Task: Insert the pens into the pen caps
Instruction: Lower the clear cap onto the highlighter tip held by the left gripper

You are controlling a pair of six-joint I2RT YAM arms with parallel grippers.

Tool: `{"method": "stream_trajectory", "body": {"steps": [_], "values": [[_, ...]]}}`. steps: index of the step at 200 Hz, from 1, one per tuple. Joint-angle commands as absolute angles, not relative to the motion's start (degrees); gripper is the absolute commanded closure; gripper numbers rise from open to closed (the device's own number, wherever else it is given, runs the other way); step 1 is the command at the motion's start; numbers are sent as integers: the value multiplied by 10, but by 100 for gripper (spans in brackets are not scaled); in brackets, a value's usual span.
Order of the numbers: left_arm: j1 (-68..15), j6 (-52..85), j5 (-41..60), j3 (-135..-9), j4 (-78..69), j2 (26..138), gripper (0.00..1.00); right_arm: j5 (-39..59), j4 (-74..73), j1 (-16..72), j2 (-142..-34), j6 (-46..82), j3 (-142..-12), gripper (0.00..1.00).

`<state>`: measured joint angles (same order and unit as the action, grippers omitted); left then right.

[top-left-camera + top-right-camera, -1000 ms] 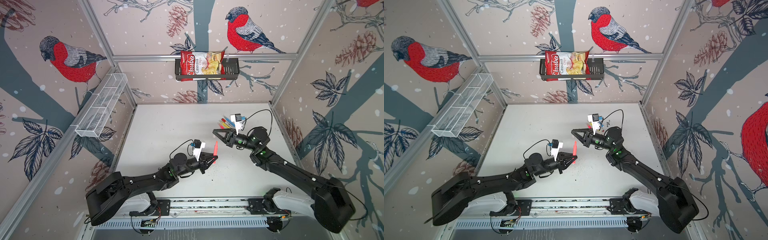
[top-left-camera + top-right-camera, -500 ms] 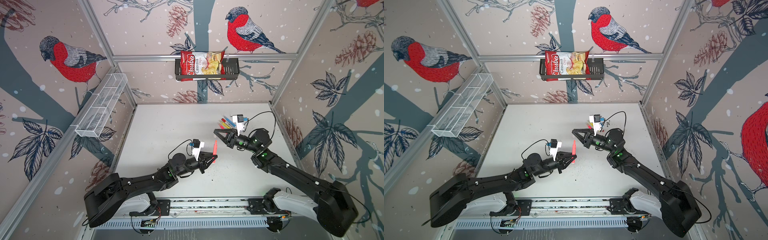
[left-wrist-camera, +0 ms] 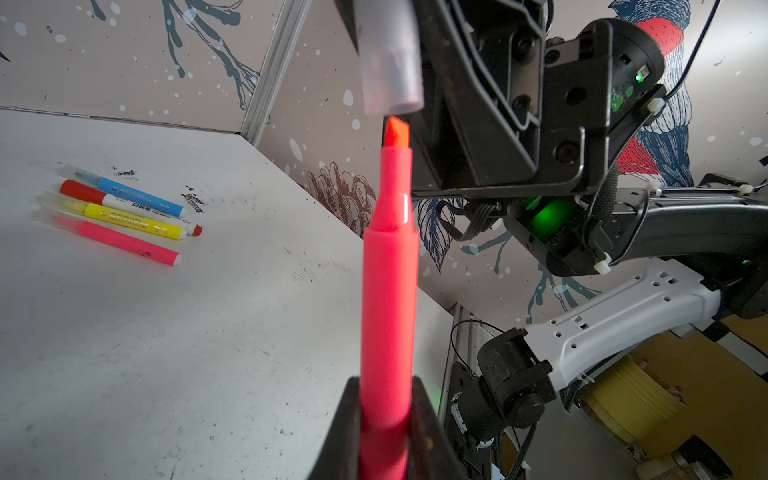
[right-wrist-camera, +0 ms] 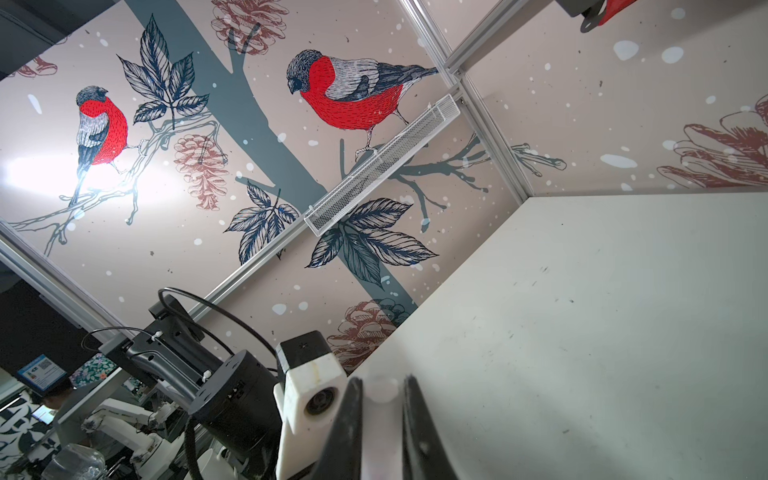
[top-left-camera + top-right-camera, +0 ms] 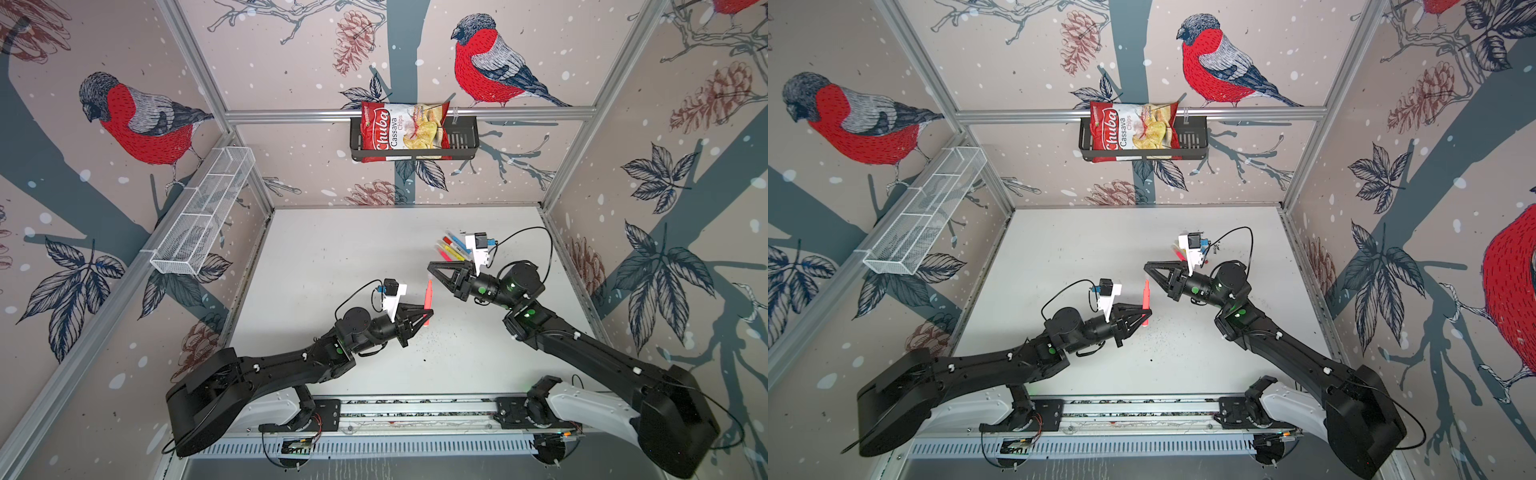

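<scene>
My left gripper (image 5: 429, 312) (image 5: 1145, 314) (image 3: 386, 415) is shut on the lower barrel of a neon pink-red pen (image 5: 428, 293) (image 5: 1145, 293) (image 3: 388, 291), held upright with its bare chisel tip pointing up. My right gripper (image 5: 431, 268) (image 5: 1147, 267) (image 4: 382, 392) is shut on a translucent whitish pen cap (image 3: 390, 62) (image 4: 380, 388). In the left wrist view the cap's open mouth hangs just above the pen's tip, apart from it. Several other pens (image 5: 451, 247) (image 3: 120, 216), blue, white with red ends, yellow and pink, lie side by side at the table's back right, with translucent and red caps on.
A black basket (image 5: 461, 139) with a chips bag hangs on the back wall. A white wire basket (image 5: 203, 216) is mounted on the left wall. The arm rail (image 5: 415, 409) runs along the table's front edge. Dark ink specks (image 5: 436, 336) dot the table near the left gripper.
The left gripper has lifted the pink-red pen slightly toward the cap. The right arm's wrist and elbow have shifted a little to the right while its fingertips stayed near the same spot.
</scene>
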<state>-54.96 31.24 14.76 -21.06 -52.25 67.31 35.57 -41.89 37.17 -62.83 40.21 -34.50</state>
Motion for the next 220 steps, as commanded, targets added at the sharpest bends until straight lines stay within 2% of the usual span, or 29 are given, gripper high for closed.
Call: {"method": "stream_trajectory", "body": {"steps": [1, 220], "values": [[-550, 306, 144, -214, -544, 673, 100, 350, -440, 377, -627, 389, -344, 93], [-544, 333, 181, -223, -591, 640, 100, 393, -461, 422, -609, 329, -304, 90]]}}
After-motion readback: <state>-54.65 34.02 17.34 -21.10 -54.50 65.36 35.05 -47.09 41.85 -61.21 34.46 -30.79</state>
